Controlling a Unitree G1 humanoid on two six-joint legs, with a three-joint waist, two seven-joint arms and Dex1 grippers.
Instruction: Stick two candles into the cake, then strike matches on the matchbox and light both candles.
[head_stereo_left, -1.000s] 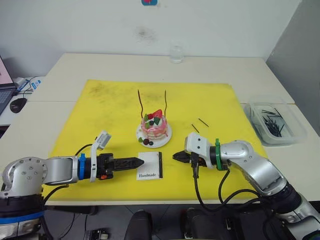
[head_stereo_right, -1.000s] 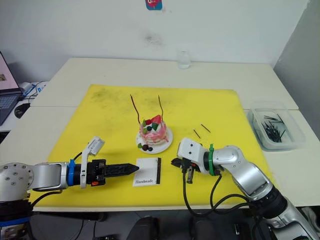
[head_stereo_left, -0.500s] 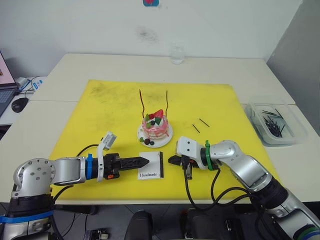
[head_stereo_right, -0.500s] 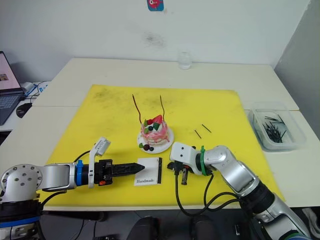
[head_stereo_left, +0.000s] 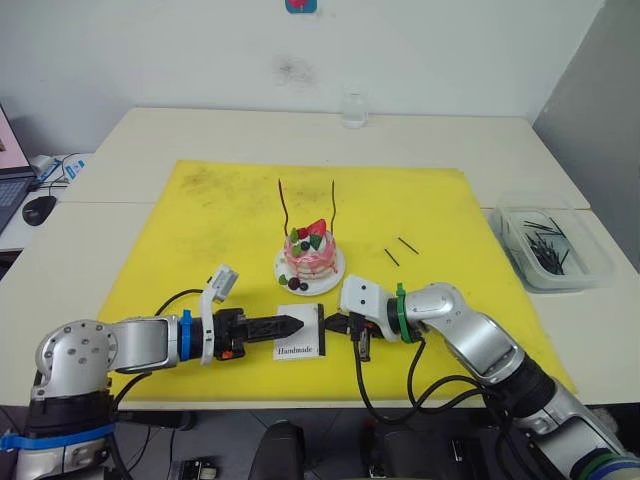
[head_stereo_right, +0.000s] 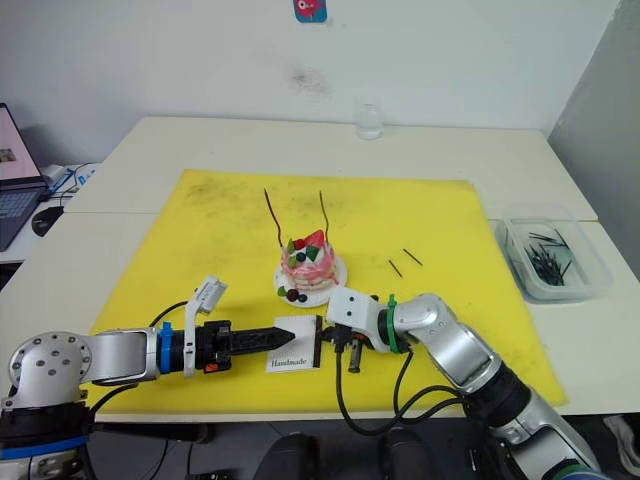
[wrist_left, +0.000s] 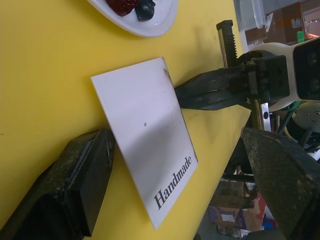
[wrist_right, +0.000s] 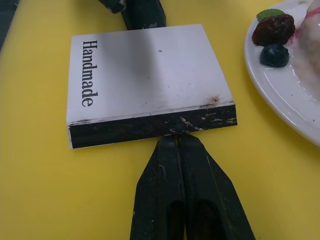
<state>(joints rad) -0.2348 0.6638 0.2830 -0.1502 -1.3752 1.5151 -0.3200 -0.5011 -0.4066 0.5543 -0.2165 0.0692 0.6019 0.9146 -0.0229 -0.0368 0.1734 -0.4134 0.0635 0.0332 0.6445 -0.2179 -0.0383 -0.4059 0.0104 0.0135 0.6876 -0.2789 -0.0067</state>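
The white matchbox (head_stereo_left: 300, 335), printed "Handmade", lies flat on the yellow mat (head_stereo_left: 200, 230) in front of the cake (head_stereo_left: 308, 250). Two thin wavy candles (head_stereo_left: 283, 205) (head_stereo_left: 332, 205) stand upright in the pink cake on its white plate (head_stereo_left: 333, 268). My left gripper (head_stereo_left: 291, 323) is open at the box's left edge, with one finger (wrist_left: 85, 185) against that edge. My right gripper (wrist_right: 178, 137) is shut, its tip touching the black striking strip (wrist_right: 150, 127) on the box's right edge. I see no match between its fingers. Two matches (head_stereo_left: 407, 243) (head_stereo_left: 390, 257) lie on the mat right of the cake.
A clear plastic bin (head_stereo_left: 590, 262) holding several dark sticks sits off the mat at the right. A glass (head_stereo_left: 352, 108) stands at the table's far edge. A computer mouse (head_stereo_left: 38, 208) and a laptop corner are at the far left.
My right gripper has slid left across the mat until its tip meets the matchbox's strip. My left gripper has moved slightly closer to the box's other edge.
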